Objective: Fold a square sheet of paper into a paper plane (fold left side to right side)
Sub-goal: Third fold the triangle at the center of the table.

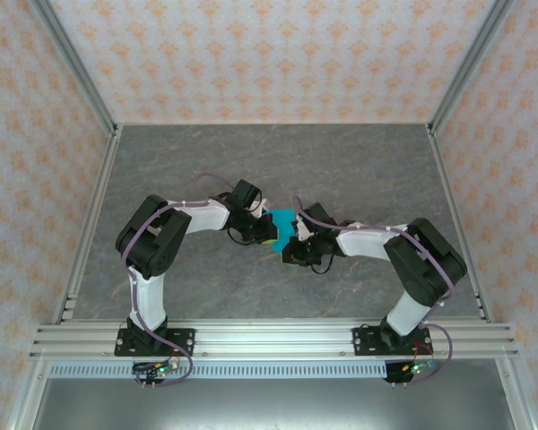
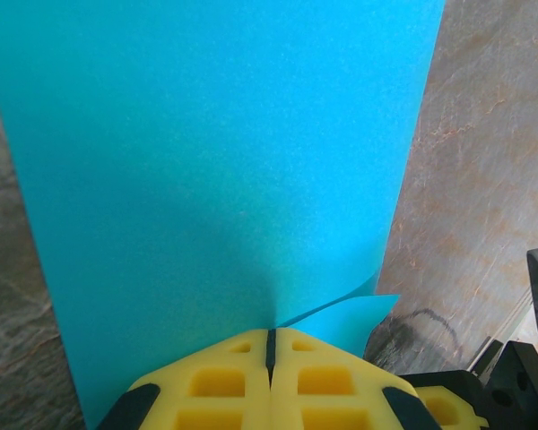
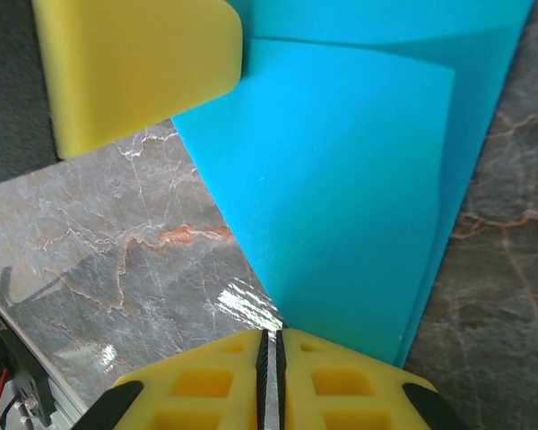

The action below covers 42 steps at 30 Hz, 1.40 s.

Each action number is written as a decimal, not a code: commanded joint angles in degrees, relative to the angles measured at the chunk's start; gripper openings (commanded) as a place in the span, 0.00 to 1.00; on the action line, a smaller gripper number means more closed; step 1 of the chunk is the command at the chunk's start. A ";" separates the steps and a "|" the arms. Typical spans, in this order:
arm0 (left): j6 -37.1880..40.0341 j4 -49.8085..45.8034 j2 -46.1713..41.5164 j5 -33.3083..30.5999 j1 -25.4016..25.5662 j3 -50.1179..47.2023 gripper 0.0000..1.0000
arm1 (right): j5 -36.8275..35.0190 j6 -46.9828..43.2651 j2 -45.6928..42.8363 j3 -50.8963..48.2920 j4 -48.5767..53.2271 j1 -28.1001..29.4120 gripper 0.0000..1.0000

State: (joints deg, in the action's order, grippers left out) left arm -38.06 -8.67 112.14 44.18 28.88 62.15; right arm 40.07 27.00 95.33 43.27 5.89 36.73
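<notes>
At the near edge of the table (image 1: 341, 161) stand the two bases. From there we follow both arms inward to mid-table, where the sheet (image 1: 282, 220) lies between the wrists. The left gripper (image 2: 271, 333) is clamped tight, yellow fingers pressed together, with blue paper running away from their tips. The right gripper (image 3: 271, 337) is part open where the sheet meets its tips. We judge that only the left is pinching paper rather than bare stone.

The step in hand, as we read it, is the left-to-right fold. The paper is already doubled, one layer over another, and no dart shape has appeared. The next move, we think, calls for one gripper to pin the layers flat while the other lets go and presses along the fold, keeping the edges matched. A slip there would leave the crease crooked.

The overhead camera gives us the arms' mirrored reach and the sheet's place on the table, but little of the paper, most of which sits under the wrists. The left wrist adds a second layer's corner peeking out just beside its fingers. The right wrist adds the upper layer's edge stopping short of the lower one. Farther off, it also shows the left gripper's yellow finger (image 3: 134, 72) at the sheet's far corner.
</notes>
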 commanded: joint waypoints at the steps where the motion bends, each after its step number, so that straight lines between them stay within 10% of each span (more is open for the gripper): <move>1: 0.45 -4.65 2.25 -6.22 0.39 -2.63 0.03 | 0.28 0.73 1.06 -1.43 -0.34 0.45 0.15; 34: 0.59 -5.53 2.78 -7.36 0.44 -1.43 0.02 | -4.13 5.85 -16.93 -2.95 10.37 -0.63 0.02; 42: 0.56 -5.40 2.65 -7.09 0.39 -1.32 0.02 | -6.56 9.45 -7.19 2.15 8.72 0.68 0.00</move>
State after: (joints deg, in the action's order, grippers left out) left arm -37.91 -8.71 112.14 44.12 28.88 62.19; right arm 35.99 34.39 85.17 44.05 13.08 36.64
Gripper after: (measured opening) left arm 0.038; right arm 0.062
